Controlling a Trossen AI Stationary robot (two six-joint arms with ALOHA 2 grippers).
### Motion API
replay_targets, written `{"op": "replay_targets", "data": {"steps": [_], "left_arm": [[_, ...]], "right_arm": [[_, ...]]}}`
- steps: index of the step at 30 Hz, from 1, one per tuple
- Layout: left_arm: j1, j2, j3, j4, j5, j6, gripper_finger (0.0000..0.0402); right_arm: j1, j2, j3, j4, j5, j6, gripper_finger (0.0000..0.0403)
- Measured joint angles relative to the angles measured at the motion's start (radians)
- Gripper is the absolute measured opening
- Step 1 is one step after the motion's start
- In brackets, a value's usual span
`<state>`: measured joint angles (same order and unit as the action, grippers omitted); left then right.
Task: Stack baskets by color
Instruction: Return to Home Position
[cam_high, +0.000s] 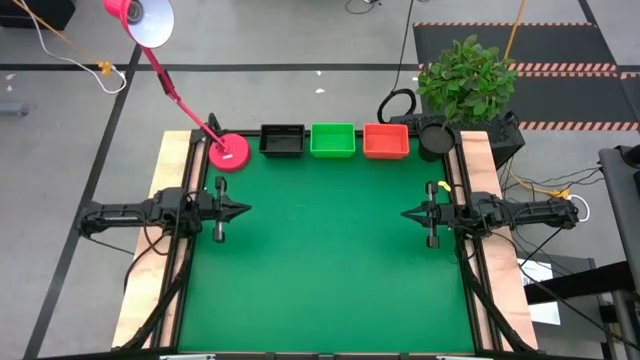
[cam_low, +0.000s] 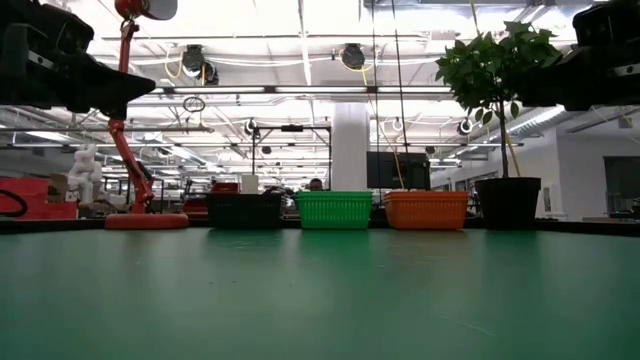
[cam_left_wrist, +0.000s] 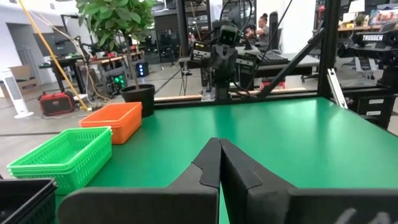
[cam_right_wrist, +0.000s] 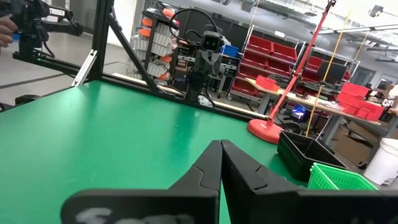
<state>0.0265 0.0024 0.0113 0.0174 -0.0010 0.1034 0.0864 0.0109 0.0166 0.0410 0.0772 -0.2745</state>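
Three stacks of nested baskets stand in a row on the green table at its far edge: a black stack (cam_high: 282, 140), a bright green stack (cam_high: 332, 140) and an orange-red stack (cam_high: 385, 141); each rests on its bottom. They also show in the low view: black stack (cam_low: 244, 210), green stack (cam_low: 334, 209), orange-red stack (cam_low: 426, 209). My left gripper (cam_high: 244, 210) waits at the table's left side, shut, pointing level toward the right. My right gripper (cam_high: 408, 214) waits at the right side, shut, pointing level toward the left. Both are well short of the baskets.
A pink lamp base (cam_high: 229, 153) stands left of the black baskets, its arm leaning off to the far left. A potted plant (cam_high: 465, 80) in a black pot (cam_high: 436, 137) stands right of the orange-red baskets. The green table (cam_high: 330, 270) lies bare between the arms.
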Motion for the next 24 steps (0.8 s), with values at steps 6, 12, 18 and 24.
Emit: {"op": "replay_targets", "data": {"steps": [6, 12, 18, 24], "left_arm": [[0.000, 0.000, 0.000, -0.004, 0.000, 0.001, 0.0001], [0.000, 0.003, 0.000, -0.006, 0.000, 0.000, 0.0006], [0.000, 0.006, 0.000, -0.006, 0.000, -0.008, 0.0019], [0.000, 0.006, 0.000, -0.006, 0.000, -0.002, 0.0007]], "right_arm": [[0.000, 0.000, 0.000, 0.000, 0.000, 0.000, 0.0000], [0.000, 0.000, 0.000, 0.000, 0.000, 0.000, 0.0000], [0.000, 0.000, 0.000, 0.000, 0.000, 0.000, 0.0000], [0.000, 0.000, 0.000, 0.000, 0.000, 0.000, 0.0000]]}}
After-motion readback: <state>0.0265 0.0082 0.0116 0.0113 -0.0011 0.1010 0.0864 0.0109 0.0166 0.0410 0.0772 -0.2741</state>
